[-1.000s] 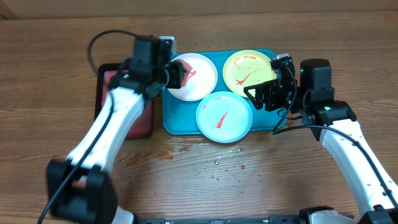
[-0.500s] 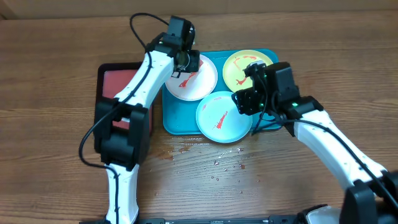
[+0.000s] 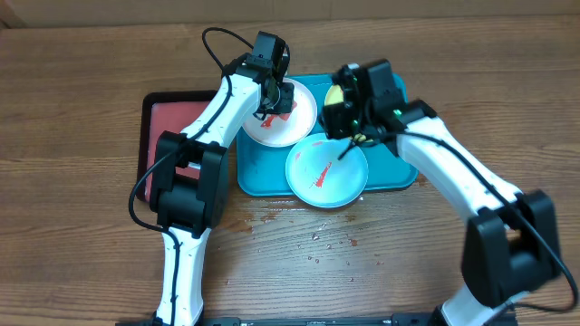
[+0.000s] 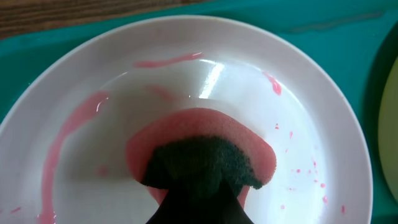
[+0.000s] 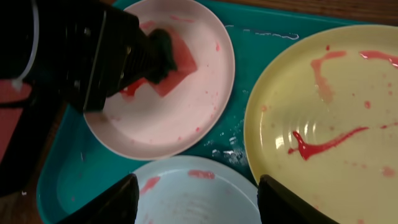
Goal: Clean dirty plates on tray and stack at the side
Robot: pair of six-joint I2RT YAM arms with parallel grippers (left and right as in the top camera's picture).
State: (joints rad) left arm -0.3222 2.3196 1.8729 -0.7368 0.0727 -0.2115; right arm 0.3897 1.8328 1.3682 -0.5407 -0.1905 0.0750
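Barely begun — the left gripper [image 3: 280, 96] pinches a sponge [image 4: 205, 146] against the smeared white plate [image 4: 249, 81], the right gripper [image 5: 199, 194] is spread and empty, and all three plates [image 3: 326, 177] are on the tray [image 3: 258, 168], none stacked.

From up top I see the left end effector [image 3: 277, 98] down on the white plate [image 3: 272, 131] with a red sponge [image 3: 283, 103], in the far left corner of the turquoise tray [image 3: 256, 170]. The right end effector [image 3: 344, 120] hangs about where the 3 plates meet, and its arm hides most of the yellow-green plate [image 3: 335, 92]. The light blue plate [image 3: 322, 177], streaked red, overhangs the near rim. A black-rimmed red tray [image 3: 161, 122] sits just left. There are water drops [image 3: 322, 237] and a reddish smear [image 3: 265, 217] on the tabletop [image 3: 82, 63].
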